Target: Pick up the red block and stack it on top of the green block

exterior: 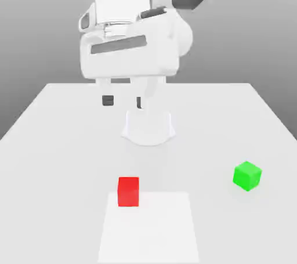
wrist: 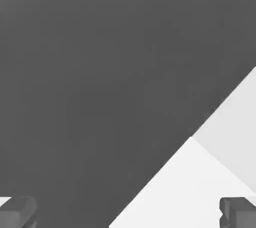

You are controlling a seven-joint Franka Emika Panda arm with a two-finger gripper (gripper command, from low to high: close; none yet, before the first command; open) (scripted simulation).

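In the exterior view, the hand (exterior: pixel 123 101) hangs above the worktop (exterior: pixel 214 135), slightly tilted, its fingers pointing down and spread apart. The red block (exterior: pixel 128 192) sits toward the near edge; the green block (exterior: pixel 247 176) lies near the exterior view's right edge of the worktop.

In the hand view, the two fingertips (wrist: pixel 17 213) stand wide apart.

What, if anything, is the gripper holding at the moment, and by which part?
Nothing; the gripper is open and empty above the table.
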